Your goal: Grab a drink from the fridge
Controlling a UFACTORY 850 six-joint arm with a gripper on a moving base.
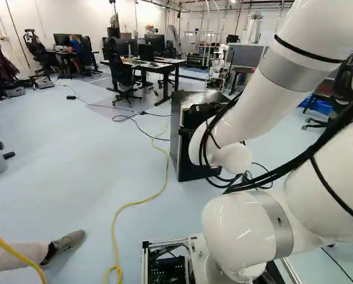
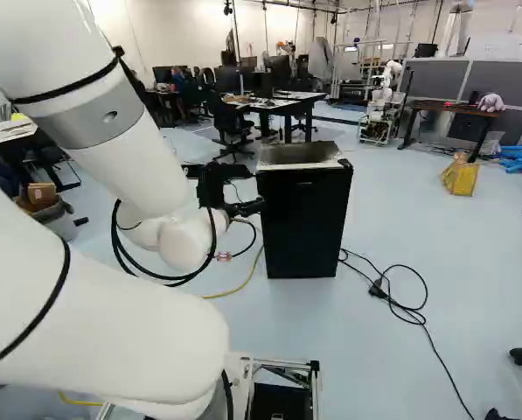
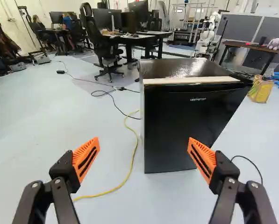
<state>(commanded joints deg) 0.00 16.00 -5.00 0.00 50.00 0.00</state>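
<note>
My gripper (image 2: pixel 250 207) shows in the right base view as a black shape at the near left edge of the small black fridge (image 2: pixel 302 223). In the wrist view the gripper (image 3: pixel 143 156) is open, its two orange-padded fingers wide apart with nothing between them. Ahead of it stands the fridge (image 3: pixel 190 126), its dark front door closed and its left side edge in line with the space between the fingers. The arm partly covers the fridge (image 1: pixel 179 127) in the left base view. No drink is visible.
A yellow cable (image 1: pixel 135 203) runs over the floor left of the fridge; a black cable (image 2: pixel 409 308) lies to its right. Behind are desks (image 2: pixel 282 103), an office chair (image 3: pixel 104 44) and another robot (image 3: pixel 208 32). A person's shoe (image 1: pixel 68 241) is close at the left base view's lower left.
</note>
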